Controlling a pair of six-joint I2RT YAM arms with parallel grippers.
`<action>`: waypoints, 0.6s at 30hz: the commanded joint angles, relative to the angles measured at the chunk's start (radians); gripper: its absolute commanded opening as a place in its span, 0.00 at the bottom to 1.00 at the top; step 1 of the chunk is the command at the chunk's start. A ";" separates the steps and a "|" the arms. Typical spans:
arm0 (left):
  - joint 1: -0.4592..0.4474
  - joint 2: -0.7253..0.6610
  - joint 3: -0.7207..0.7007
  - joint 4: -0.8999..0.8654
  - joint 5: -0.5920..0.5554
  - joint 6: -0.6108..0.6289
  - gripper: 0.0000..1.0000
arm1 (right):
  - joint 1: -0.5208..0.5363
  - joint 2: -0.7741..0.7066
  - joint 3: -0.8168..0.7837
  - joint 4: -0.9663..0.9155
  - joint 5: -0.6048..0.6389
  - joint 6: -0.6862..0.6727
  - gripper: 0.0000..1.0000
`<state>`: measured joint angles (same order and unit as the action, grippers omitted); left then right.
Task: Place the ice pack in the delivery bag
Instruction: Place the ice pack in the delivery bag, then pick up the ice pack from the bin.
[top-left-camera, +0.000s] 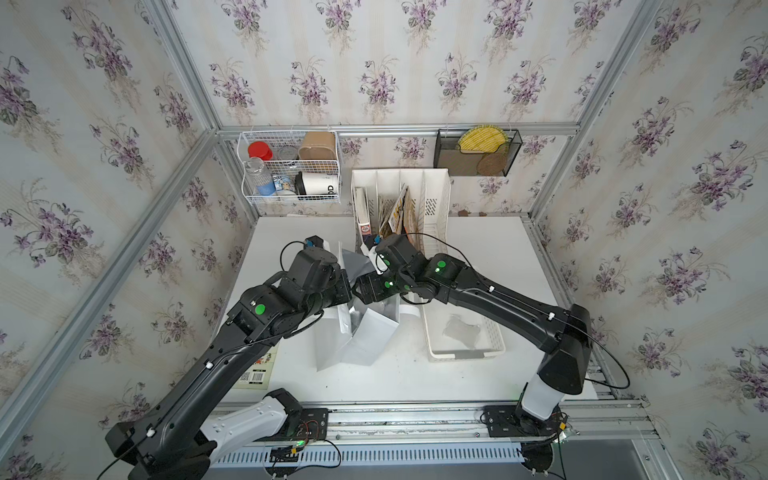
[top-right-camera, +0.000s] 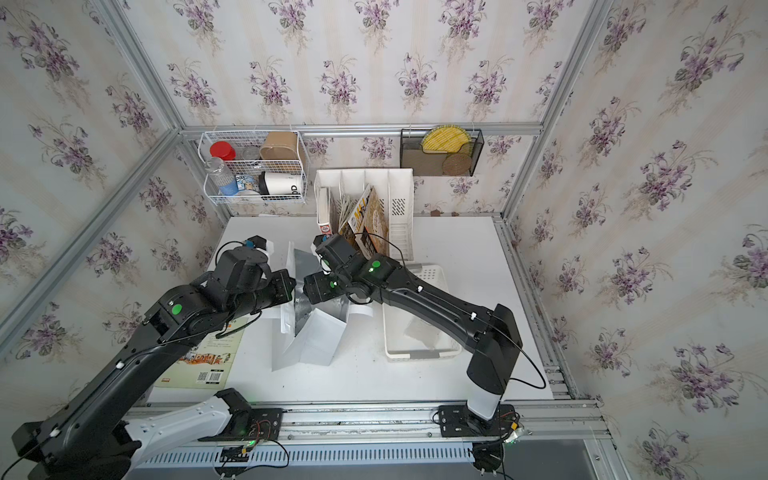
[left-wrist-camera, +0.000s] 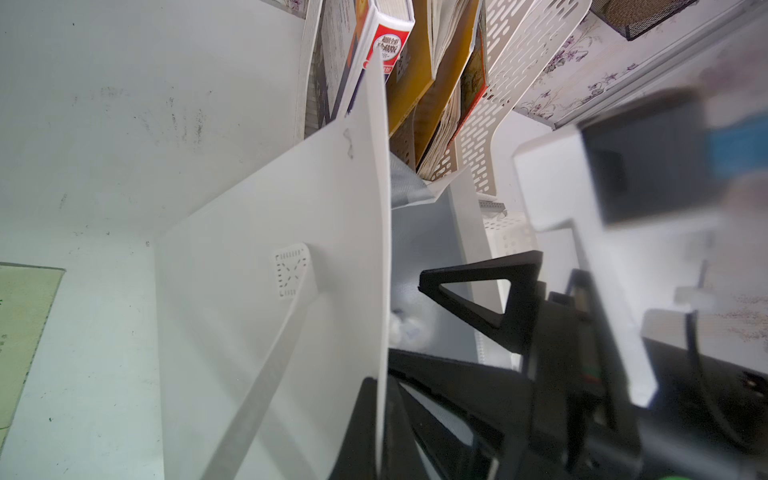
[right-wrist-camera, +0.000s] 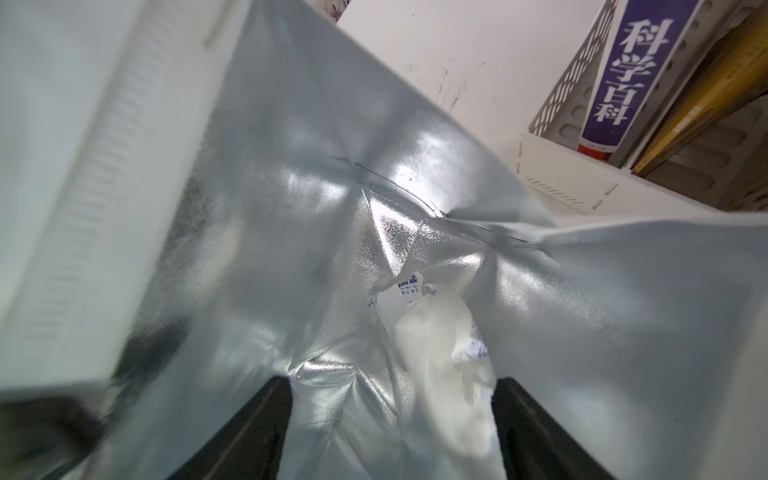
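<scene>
I saw floral wallpaper (top-left-camera: 374, 62) on every wall, aluminium framing (top-left-camera: 395, 129) along the corners, and a white tabletop (top-left-camera: 498, 249), evenly lit.

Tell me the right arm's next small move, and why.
Probably lift the right gripper straight back out of the delivery bag. Its jaws stand open, and the ice pack lies loose between them inside, apparently released. The left gripper is shut on the bag's wall, holding the mouth open for a clean exit.

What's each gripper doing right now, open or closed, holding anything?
Left gripper: closed on the delivery bag wall.
Right gripper: open inside the bag, the ice pack between its fingers but not clamped.
</scene>
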<state>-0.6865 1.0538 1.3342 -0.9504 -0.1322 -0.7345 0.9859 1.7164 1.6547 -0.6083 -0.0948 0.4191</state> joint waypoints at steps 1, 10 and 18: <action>0.001 -0.002 -0.003 0.014 -0.015 -0.001 0.00 | 0.000 -0.043 -0.013 0.048 0.029 0.006 0.87; 0.001 -0.002 -0.011 0.007 -0.039 0.006 0.00 | -0.011 -0.323 -0.163 0.036 0.362 0.020 0.93; 0.002 -0.023 -0.054 0.047 -0.038 0.007 0.00 | -0.191 -0.511 -0.328 -0.270 0.535 0.117 0.96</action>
<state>-0.6861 1.0340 1.2900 -0.9348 -0.1608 -0.7341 0.8337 1.2362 1.3727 -0.7311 0.3702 0.4828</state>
